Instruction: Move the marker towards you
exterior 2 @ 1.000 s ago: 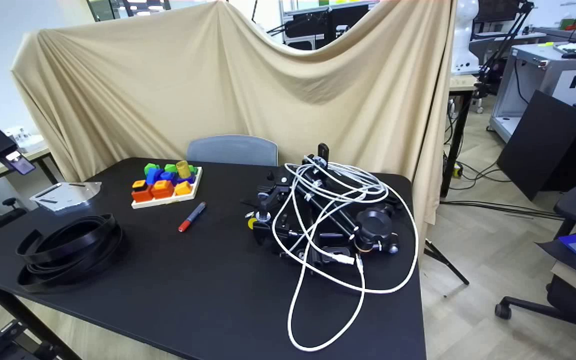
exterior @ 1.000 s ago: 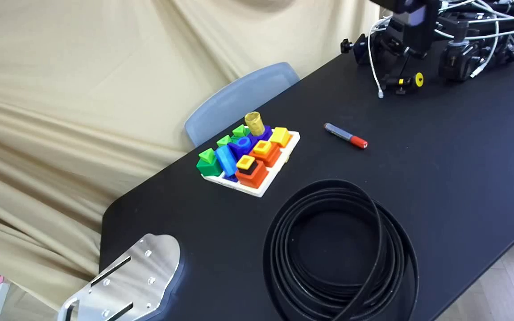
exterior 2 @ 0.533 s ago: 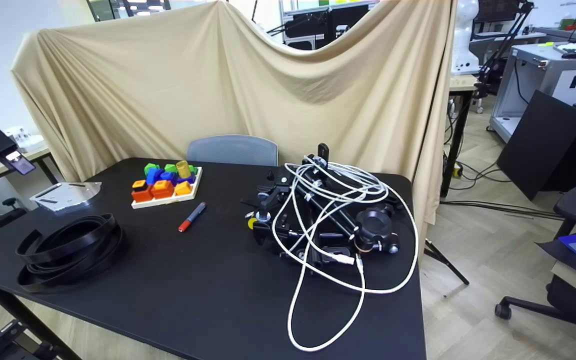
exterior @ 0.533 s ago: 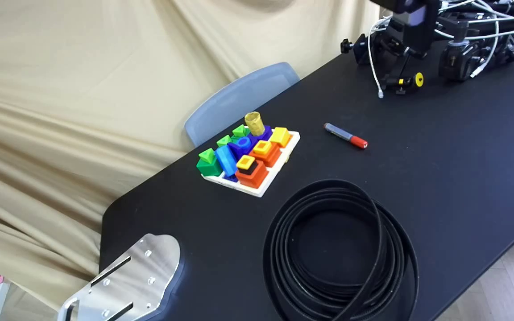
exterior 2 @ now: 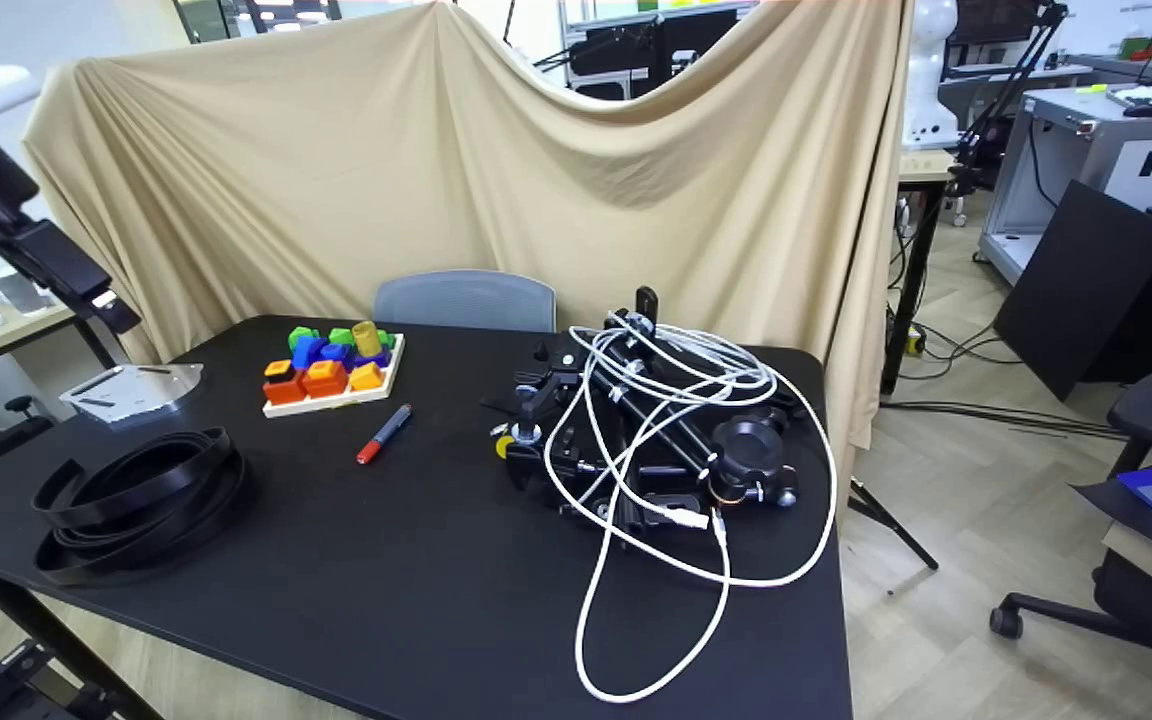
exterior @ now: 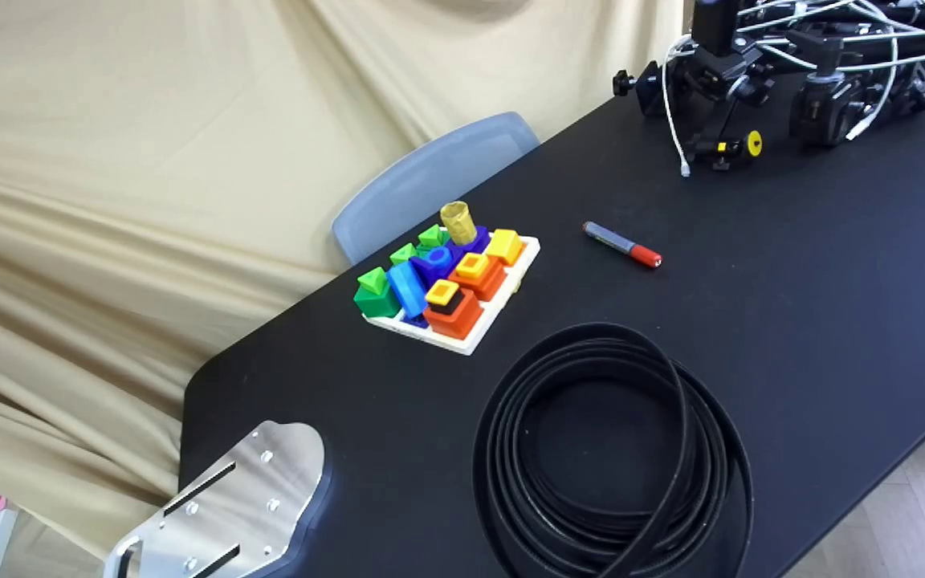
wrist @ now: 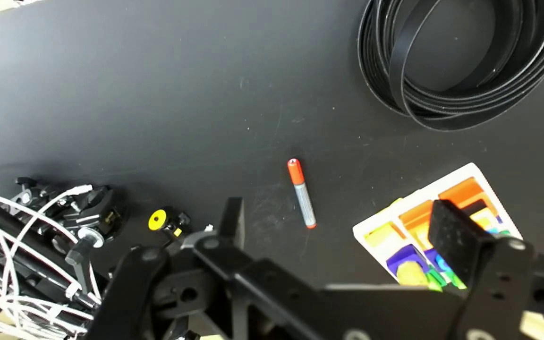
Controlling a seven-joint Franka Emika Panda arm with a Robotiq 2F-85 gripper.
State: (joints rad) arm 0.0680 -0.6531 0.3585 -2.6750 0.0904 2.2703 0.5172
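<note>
Hovering: gripper (wrist: pixel 342 225) empty, fingers (wrist: pixel 455 241) wide apart. Likely approach step; next, descend, straddle marker (wrist: pixel 302 195) lying well inside bench (exterior 2: pixel 456 600) edges.

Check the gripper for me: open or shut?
Open: in the wrist view, the gripper has its two fingers wide apart, with the table showing between them and the marker not gripped.

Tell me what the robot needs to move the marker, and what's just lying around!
For the job:
marker, with its red cap
gripper, open, not holding it

Just lying around:
colourful blocks on a white tray
black coil
metal plate
white cables
black gear under the cables
</note>
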